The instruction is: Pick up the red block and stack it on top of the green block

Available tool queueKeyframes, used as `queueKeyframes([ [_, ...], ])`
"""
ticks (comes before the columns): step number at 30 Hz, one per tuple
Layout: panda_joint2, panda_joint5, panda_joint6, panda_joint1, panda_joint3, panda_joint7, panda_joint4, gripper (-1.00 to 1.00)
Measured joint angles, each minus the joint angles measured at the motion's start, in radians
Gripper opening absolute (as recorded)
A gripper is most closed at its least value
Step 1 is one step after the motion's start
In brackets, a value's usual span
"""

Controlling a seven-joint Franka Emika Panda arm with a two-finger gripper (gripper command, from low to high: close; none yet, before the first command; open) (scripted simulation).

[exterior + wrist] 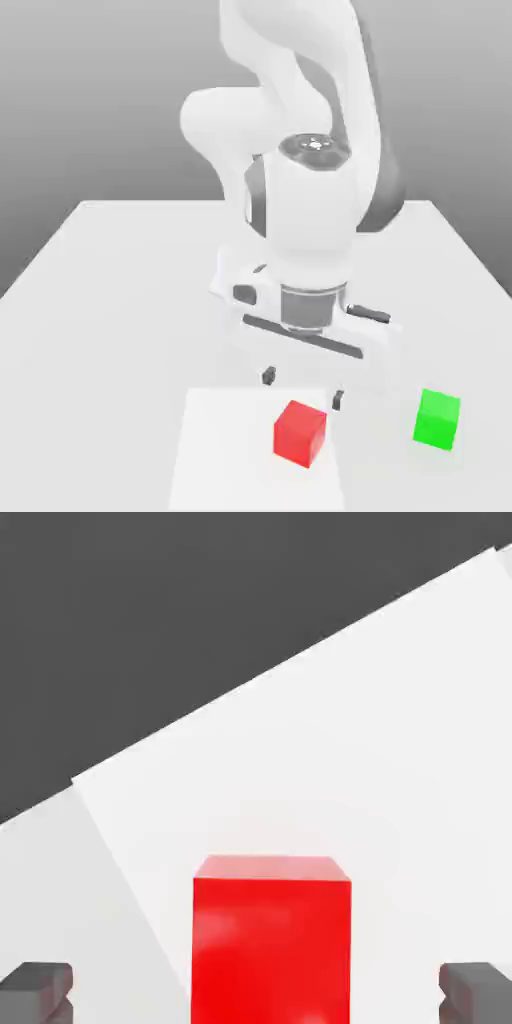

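The red block (301,433) lies on a lighter square patch near the table's front edge. In the hand view the red block (272,937) sits between my two dark fingertips (38,992), with a wide gap on each side. My gripper (303,387) hangs open just above and behind the red block, touching nothing. The gripper (258,994) holds nothing. The green block (437,418) rests on the table toward the exterior view's right of the red block, about two block widths away, apart from the gripper.
The white table (120,300) spreads around the arm's base, and the lighter square patch (220,460) reaches its front edge. Dark floor (150,612) lies beyond the table edge in the hand view. The arm's body (310,200) stands behind the blocks.
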Motion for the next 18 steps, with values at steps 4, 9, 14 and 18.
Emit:
queueKeyframes([
  [4, 0.107, -0.047, 0.089, 0.036, -0.047, 0.037, 0.015, -1.0],
  [9, 0.125, -0.056, 0.105, 0.043, -0.055, 0.044, 0.017, -1.0],
  [14, -0.005, 0.011, -0.003, 0.019, -0.016, -0.005, -0.003, -1.0],
  [18, -0.097, 0.051, -0.109, 0.102, 0.059, -0.045, 0.011, -1.0],
])
